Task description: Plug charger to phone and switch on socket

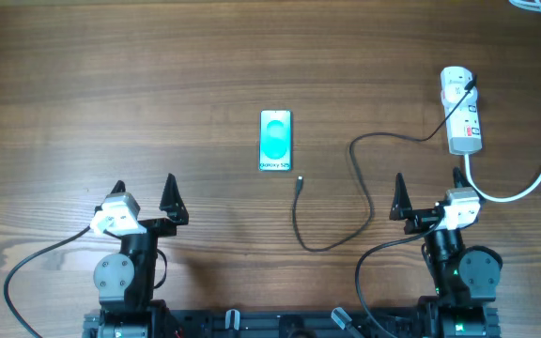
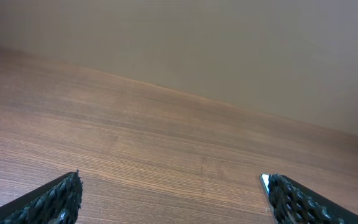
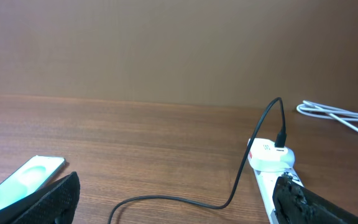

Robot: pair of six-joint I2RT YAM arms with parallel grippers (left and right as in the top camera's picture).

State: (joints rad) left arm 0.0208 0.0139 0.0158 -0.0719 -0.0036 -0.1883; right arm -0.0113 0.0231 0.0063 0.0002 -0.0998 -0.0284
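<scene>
Black and thin, the charger (image 1: 371,208) could twist in my grip if I pinch it behind its plug tip (image 1: 299,182), and dragging its slack could knock the phone (image 1: 275,141) askew on the worktop (image 1: 111,84). Both hands stand wide and empty: the tip lies just off the phone's near right corner, with the right hand (image 1: 428,183) well right of the phone and the left hand (image 1: 145,186) well left.
</scene>
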